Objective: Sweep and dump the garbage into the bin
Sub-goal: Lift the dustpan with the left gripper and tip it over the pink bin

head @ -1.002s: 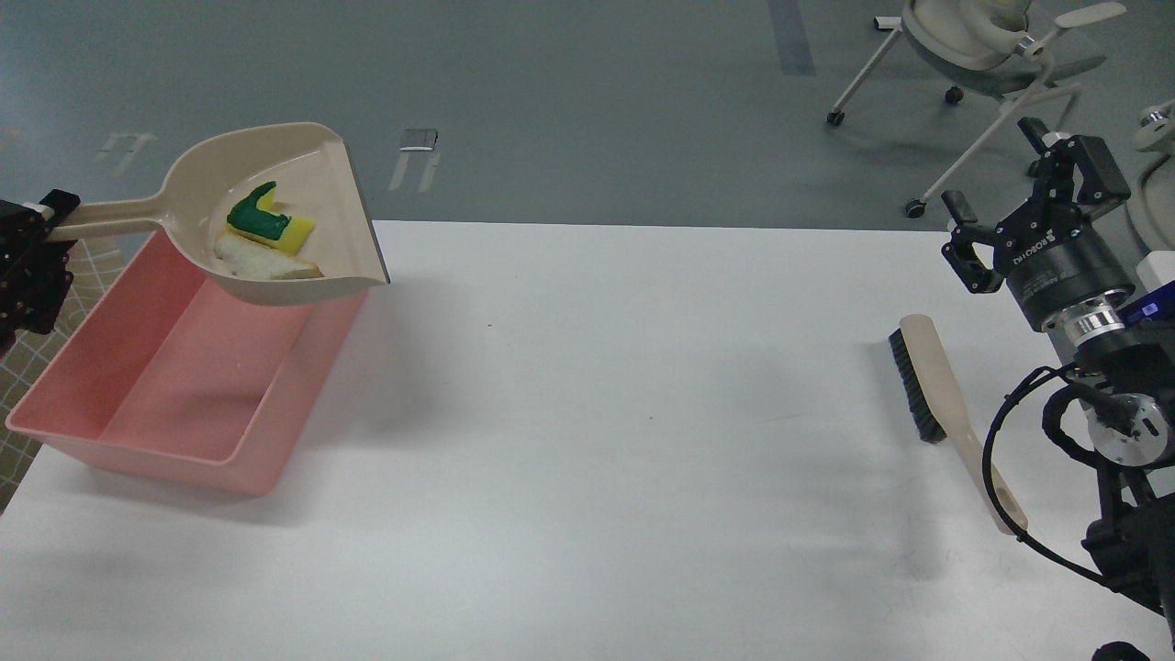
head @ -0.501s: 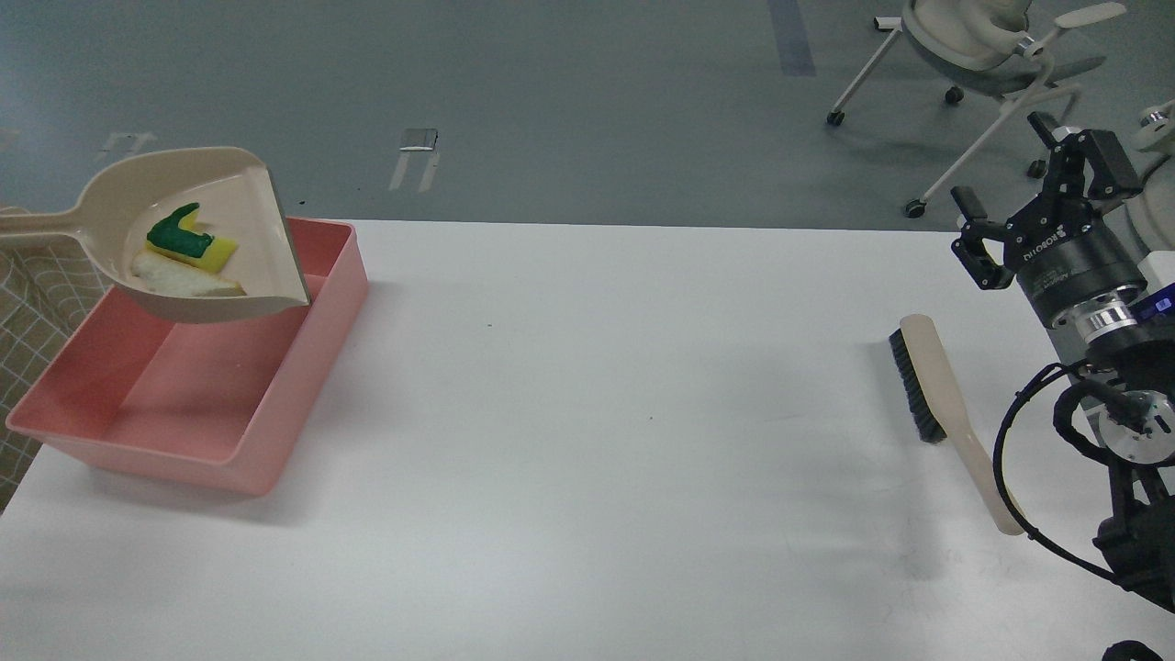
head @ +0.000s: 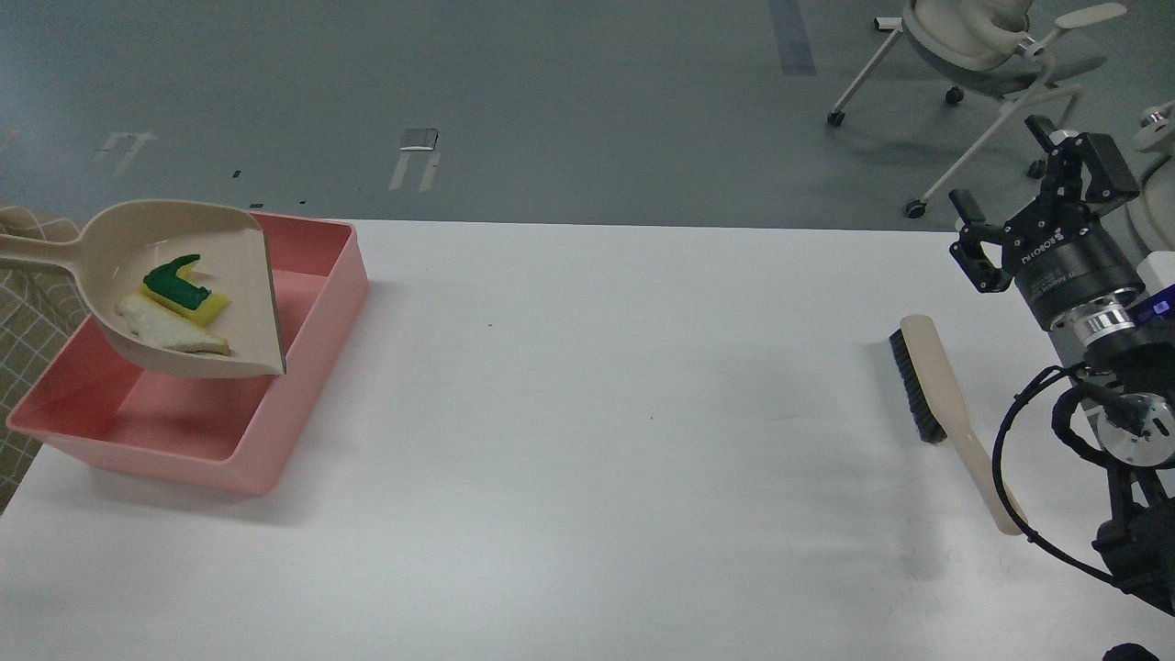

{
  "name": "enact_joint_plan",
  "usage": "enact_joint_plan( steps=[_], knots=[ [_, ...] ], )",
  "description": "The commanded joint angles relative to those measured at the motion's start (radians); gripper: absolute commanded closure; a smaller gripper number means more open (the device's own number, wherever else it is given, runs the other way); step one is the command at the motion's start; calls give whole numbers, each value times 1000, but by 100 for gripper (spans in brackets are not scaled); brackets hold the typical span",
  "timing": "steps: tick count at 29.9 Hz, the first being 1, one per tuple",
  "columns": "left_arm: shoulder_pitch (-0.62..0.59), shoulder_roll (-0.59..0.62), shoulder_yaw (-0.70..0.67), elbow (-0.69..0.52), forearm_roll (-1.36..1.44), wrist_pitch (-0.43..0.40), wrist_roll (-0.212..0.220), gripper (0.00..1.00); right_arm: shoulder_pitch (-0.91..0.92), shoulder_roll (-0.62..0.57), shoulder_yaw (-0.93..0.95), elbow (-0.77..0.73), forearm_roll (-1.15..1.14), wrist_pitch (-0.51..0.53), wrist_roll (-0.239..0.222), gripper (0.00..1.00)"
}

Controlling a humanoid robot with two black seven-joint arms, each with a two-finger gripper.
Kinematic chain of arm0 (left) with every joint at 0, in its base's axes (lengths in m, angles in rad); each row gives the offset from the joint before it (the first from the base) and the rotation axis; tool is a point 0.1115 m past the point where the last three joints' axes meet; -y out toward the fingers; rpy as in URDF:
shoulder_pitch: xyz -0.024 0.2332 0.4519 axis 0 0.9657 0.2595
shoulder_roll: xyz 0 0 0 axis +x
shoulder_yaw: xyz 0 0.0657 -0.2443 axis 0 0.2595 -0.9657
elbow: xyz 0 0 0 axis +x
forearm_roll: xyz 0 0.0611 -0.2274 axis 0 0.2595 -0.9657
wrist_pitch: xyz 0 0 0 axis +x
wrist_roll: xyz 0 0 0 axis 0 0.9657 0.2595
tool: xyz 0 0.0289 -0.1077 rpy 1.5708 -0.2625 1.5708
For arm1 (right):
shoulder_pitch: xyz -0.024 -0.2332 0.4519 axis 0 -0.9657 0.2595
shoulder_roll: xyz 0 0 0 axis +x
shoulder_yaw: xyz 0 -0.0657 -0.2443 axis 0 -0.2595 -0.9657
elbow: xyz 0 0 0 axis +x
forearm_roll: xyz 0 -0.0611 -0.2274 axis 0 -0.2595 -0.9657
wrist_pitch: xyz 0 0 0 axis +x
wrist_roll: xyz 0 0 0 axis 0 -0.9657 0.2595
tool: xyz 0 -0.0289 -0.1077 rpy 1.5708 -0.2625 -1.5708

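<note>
The beige dustpan [head: 239, 275] hangs over the pink bin [head: 303, 367] at the table's left end, its front lip tilted down toward the bin. In the pan lie the yellow sponge piece with the green top [head: 179, 289] and the pale off-white strip [head: 170, 332]. The pan's handle runs off the left edge, and my left gripper is out of view there. My right gripper [head: 1033, 197] is open and empty, raised above the table's right edge, up and to the right of the brush [head: 945, 404].
The beige brush with black bristles lies on the white table at the right, handle pointing toward me. Office chairs [head: 982, 46] stand on the grey floor behind the table. A soft checked item shows at the far left.
The dustpan with both scraps has moved left and down over the bin, tipping its lip downward. My left gripper has left the view. The right gripper has barely moved.
</note>
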Motion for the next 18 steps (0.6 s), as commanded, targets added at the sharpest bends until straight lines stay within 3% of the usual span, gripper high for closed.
enact_joint_plan(
  steps=[1,8,18],
  knots=[
    [-9,41,-3,-3,9,0,2,84,0,0,2,-1,0,0,0,0],
    [-82,144,4,-43,26,-7,2,84,-15,0,2,0,0,0,3,0],
    [-88,227,1,-150,101,-4,2,84,-31,-1,5,2,2,0,6,0]
  ],
)
